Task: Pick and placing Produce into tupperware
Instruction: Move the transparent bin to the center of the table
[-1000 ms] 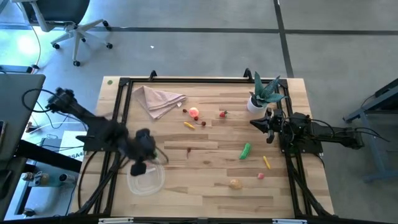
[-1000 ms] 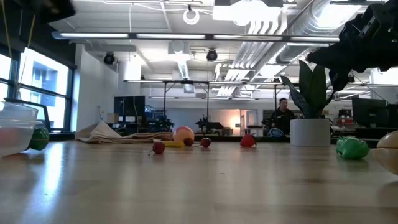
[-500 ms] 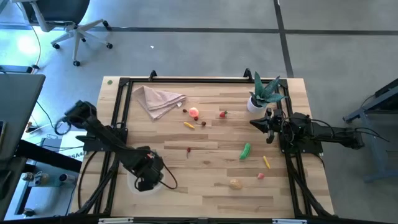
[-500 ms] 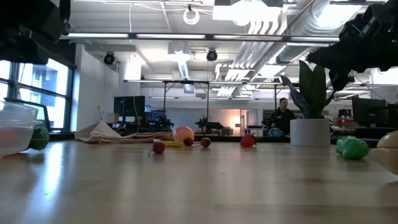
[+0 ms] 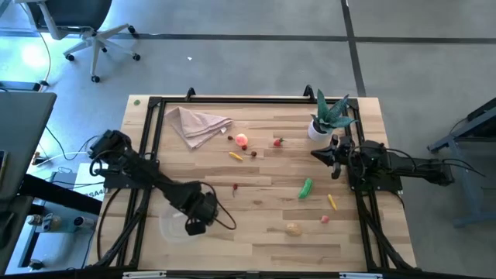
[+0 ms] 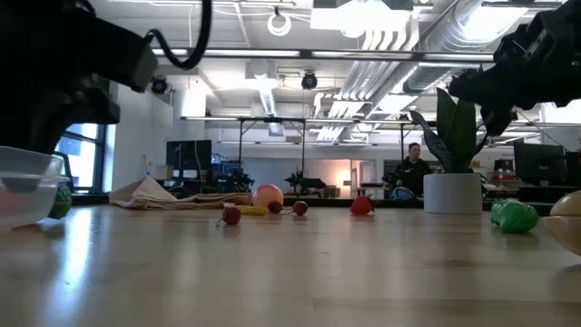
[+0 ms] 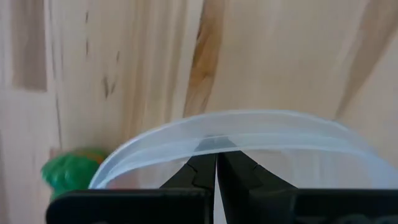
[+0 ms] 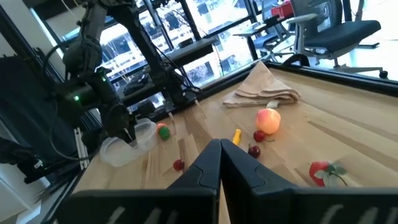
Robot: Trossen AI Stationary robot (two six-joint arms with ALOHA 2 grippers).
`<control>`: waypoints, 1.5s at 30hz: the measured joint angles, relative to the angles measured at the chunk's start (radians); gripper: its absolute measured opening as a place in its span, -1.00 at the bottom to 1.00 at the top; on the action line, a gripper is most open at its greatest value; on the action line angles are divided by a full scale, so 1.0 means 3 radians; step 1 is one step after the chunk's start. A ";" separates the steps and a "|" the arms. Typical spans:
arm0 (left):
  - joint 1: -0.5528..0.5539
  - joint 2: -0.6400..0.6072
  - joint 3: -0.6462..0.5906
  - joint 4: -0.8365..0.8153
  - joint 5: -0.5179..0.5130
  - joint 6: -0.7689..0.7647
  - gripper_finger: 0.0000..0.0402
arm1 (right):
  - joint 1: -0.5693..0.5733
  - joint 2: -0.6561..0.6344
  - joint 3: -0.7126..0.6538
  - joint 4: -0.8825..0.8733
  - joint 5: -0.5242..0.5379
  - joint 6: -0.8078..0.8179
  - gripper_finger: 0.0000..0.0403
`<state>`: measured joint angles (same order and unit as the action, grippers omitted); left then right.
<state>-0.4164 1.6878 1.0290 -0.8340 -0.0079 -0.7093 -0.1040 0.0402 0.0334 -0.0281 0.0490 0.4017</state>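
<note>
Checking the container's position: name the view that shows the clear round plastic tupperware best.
The right wrist view: the clear round plastic tupperware shows whole. The left wrist view shows only its rim, the low view cuts it off, the high view shows it faint.

table (image 5: 256, 198): pale wood planks showing grain, reflecting light with a soft sheen
tupperware (image 7: 236, 134): clear, glossy plastic, smooth rim
napkin (image 5: 198, 124): beige cloth, lying matt and creased
plant pot (image 6: 452, 193): white, looking smooth
table frame (image 5: 232, 101): black metal, looking matt
</note>
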 joint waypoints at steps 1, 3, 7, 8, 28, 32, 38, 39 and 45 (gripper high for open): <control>0.0017 0.0000 0.0000 0.0053 0.0011 0.0035 -0.97 | 0.0000 0.0000 0.0000 -0.0015 0.0000 0.0001 -1.00; 0.0045 0.0000 0.0000 0.0148 0.0023 0.0094 -0.97 | 0.0000 0.0000 0.0000 -0.0035 0.0000 0.0003 -1.00; 0.0128 0.0000 0.0000 0.0343 0.0027 0.0211 -0.97 | 0.0000 -0.0001 0.0000 -0.0040 -0.0001 0.0003 -1.00; 0.0156 0.0000 0.0000 0.0393 0.0031 0.0259 -0.97 | 0.0000 -0.0001 0.0000 -0.0039 -0.0001 0.0003 -1.00; 0.0721 0.0160 0.0037 0.0848 0.0428 0.1031 -0.97 | 0.0000 -0.0001 0.0000 -0.0042 -0.0001 0.0002 -1.00; 0.0714 0.0447 0.0209 0.0818 0.0500 0.1157 -0.97 | 0.0000 0.0001 0.0000 -0.0041 -0.0001 0.0001 -1.00; 0.0711 0.0783 0.0655 0.0662 0.0495 0.1398 -0.97 | 0.0001 0.0001 0.0000 -0.0044 -0.0001 -0.0005 -1.00; 0.0712 0.0831 0.0751 0.0657 0.0493 0.1441 -0.97 | 0.0000 0.0000 0.0000 -0.0044 -0.0001 -0.0005 -1.00; 0.0712 0.0997 0.1191 0.0499 0.0408 0.1678 -0.97 | 0.0001 0.0001 0.0000 -0.0046 -0.0004 -0.0007 -1.00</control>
<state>-0.2028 1.9870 1.3865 -0.6844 0.1146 -0.2060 -0.1036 0.0405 0.0334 -0.0421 0.0479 0.3996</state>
